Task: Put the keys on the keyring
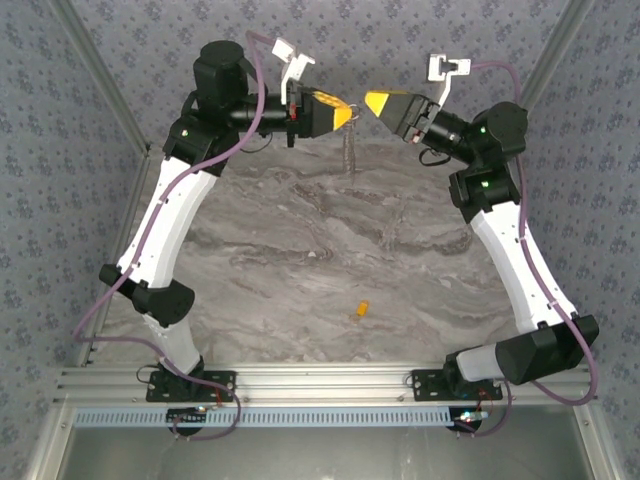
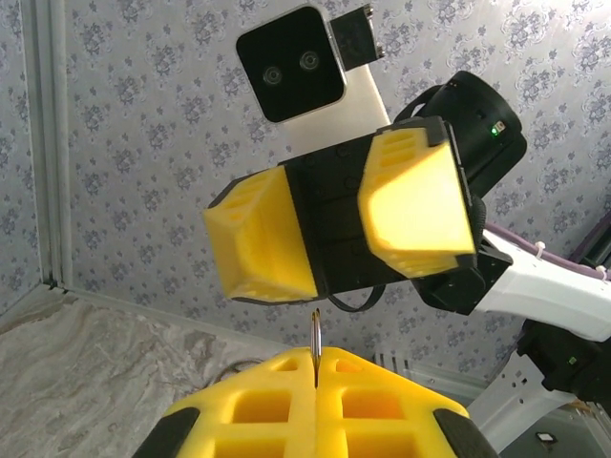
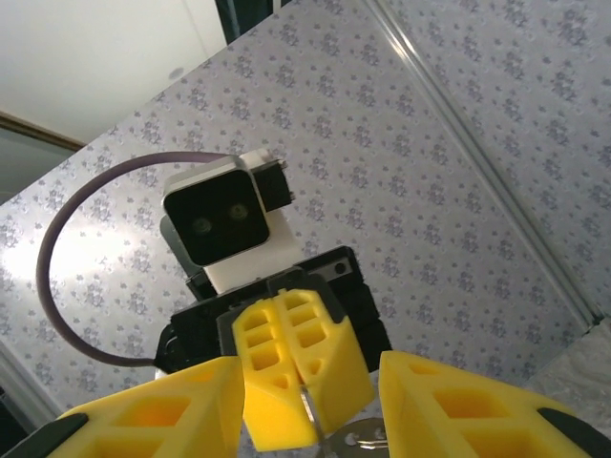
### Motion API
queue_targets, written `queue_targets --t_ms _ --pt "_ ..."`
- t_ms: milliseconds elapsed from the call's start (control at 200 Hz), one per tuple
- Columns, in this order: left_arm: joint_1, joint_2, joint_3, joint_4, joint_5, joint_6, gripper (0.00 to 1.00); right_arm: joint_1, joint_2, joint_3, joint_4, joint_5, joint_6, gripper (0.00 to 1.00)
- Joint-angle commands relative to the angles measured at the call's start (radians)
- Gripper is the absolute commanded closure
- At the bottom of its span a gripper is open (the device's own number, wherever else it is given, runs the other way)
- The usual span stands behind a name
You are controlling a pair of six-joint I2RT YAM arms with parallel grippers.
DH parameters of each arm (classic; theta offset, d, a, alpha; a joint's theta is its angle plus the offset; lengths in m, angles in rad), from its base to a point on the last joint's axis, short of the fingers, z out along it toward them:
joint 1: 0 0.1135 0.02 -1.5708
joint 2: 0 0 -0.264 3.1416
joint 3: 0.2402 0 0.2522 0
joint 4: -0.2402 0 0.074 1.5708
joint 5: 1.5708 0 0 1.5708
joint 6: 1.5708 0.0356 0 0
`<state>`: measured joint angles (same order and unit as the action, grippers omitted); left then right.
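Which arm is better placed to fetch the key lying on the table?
Probably right: the right fingers stand open and empty, while the left fingers are shut on the hanging keyring. The key lies loose.

The keyring hangs from the left gripper's closed jaws. The right gripper faces them, just beside. 1 key lies well apart.

Narrow gap between left gripper and right gripper, keyring hanging below, open tabletop around key.
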<state>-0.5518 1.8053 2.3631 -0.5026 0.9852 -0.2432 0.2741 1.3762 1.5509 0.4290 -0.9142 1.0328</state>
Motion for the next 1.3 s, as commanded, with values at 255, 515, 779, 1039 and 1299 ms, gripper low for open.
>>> queue_targets --t_ms 255,515,779,1039,1299 --pt "0.004 0.013 0.053 -0.010 0.045 0.013 1.00 0.036 -0.001 0.039 -0.053 -0.064 -0.047 0.63" --pt "0.001 0.016 0.051 -0.016 0.047 0.013 1.00 0.042 -0.014 0.023 -0.065 -0.073 -0.056 0.76" --pt "0.001 0.016 0.052 -0.005 0.047 0.004 1.00 0.050 -0.022 0.020 -0.084 -0.078 -0.070 0.98" --pt "0.008 -0.007 0.032 0.013 -0.051 -0.028 0.68 -0.003 -0.047 -0.051 0.049 0.013 0.005 1.00" --pt "0.073 -0.206 -0.424 0.582 -0.265 -0.414 0.53 -0.035 -0.045 -0.096 0.238 0.114 0.111 1.00"
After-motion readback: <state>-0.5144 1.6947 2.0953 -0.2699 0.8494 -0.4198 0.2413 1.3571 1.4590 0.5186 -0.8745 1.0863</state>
